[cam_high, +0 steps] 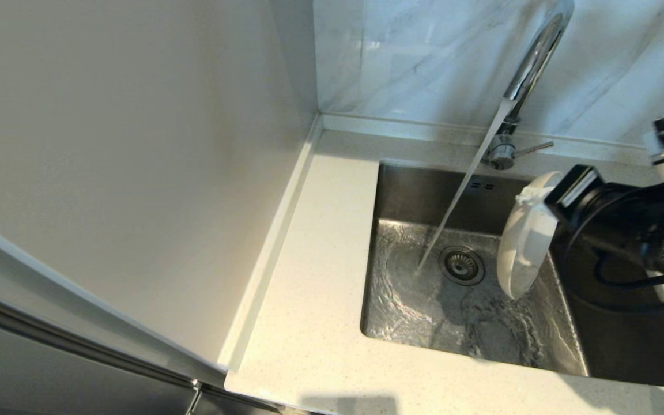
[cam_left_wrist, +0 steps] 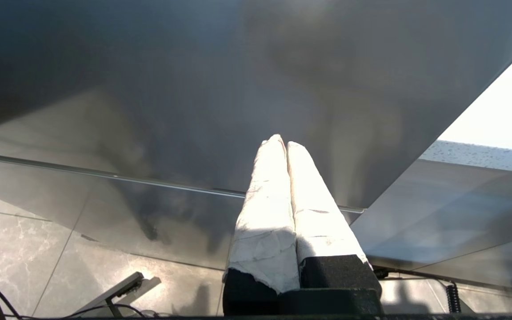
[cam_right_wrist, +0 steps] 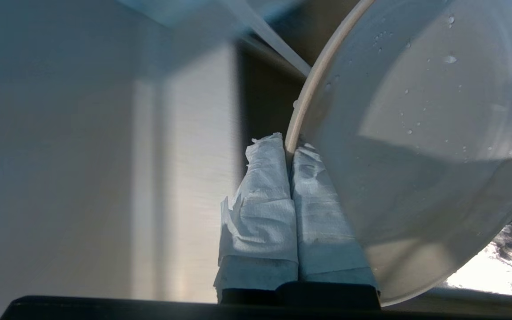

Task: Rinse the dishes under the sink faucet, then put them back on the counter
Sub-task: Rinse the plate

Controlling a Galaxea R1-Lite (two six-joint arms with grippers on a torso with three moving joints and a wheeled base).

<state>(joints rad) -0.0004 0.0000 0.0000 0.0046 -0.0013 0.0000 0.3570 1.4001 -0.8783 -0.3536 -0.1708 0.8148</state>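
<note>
I see an off-white speckled counter (cam_high: 314,288) with a square steel sink (cam_high: 407,190) set into it; a chrome faucet (cam_high: 531,69) stands on its back edge.

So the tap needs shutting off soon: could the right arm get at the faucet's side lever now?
Probably not yet: the right end effector is shut on the white round plate, though nothing blocks the thin lever.

You've got grey-veined white marble wall tiles (cam_high: 424,57) behind, a plain grey side panel (cam_high: 136,144) at left, glossy marbled floor tiles (cam_left_wrist: 25,249), strong sunlight.
</note>
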